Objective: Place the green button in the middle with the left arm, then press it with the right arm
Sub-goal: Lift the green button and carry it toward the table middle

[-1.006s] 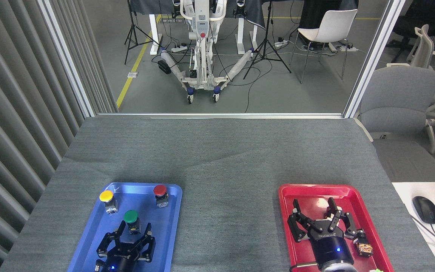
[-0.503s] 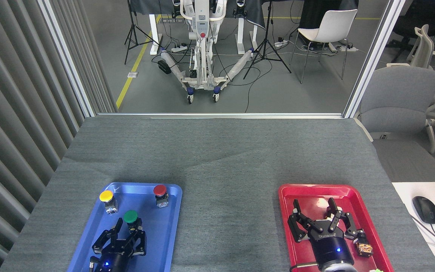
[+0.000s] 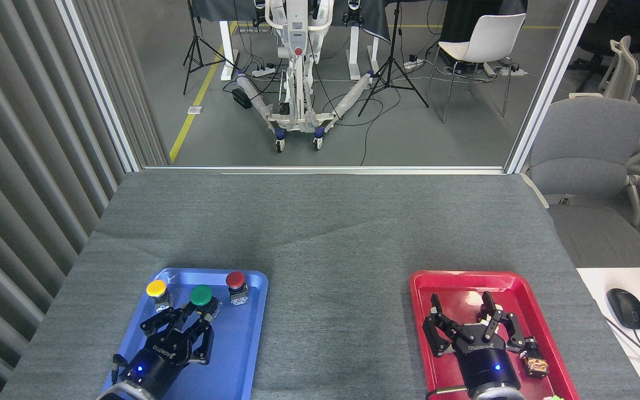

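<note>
The left gripper [image 3: 200, 312] is over the blue tray [image 3: 242, 355], and its fingers [image 3: 208, 328] are closed on the grey-black base of the green button [image 3: 201, 297]. The green cap shows just above the fingertips. If the base still touches the tray floor, I cannot tell. The green button is at the far half of the blue tray, between the yellow button [image 3: 157, 291] and the red button [image 3: 236, 284]. The yellow button stands near the far left corner of this tray and the red button near the far right corner; both are upright and apart from the gripper.

The middle [image 3: 336, 289] of the desk, a plain grey cloth, lies to the right of the blue tray, between it and the red tray [image 3: 525, 300].

The right gripper [image 3: 460, 304] is over the red tray. Its fingers [image 3: 435, 304] are spread apart and they hold nothing. A small boxy part with an orange face [image 3: 536, 364] lies in the red tray, just beside the right side of this gripper. Right of the red tray, on a white surface, there is a black mouse [image 3: 625, 308].
</note>
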Controlling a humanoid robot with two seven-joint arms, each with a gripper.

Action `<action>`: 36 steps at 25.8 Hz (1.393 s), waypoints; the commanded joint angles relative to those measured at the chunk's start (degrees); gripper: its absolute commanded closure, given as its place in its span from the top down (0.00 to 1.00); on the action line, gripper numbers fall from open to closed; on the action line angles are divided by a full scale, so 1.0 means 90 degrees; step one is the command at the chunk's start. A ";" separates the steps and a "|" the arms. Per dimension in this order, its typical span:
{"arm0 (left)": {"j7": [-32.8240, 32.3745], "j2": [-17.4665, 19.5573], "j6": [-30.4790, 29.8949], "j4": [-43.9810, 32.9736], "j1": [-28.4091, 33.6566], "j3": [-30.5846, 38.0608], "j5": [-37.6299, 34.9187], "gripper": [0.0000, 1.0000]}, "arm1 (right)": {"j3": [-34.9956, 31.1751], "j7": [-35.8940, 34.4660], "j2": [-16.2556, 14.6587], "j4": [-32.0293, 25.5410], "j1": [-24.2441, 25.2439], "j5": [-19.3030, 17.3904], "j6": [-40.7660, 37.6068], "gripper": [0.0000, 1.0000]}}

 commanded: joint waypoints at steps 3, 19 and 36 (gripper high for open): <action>-0.0024 -0.0199 -0.0413 0.0240 -0.0951 -0.1576 -0.0087 0.00 | -0.0008 -0.0004 0.0001 -0.0006 0.0020 0.0003 0.0010 0.99; 0.0229 -0.1899 0.0094 0.2760 -0.1869 -0.2161 -0.0966 0.05 | -0.0038 -0.0004 0.0001 -0.0006 0.0069 -0.0007 0.0000 0.99; 0.0386 -0.2377 0.0475 0.3170 -0.1878 -0.2484 -0.0975 0.17 | 0.0001 -0.0004 0.0196 -0.0094 0.0147 0.0003 0.0010 0.98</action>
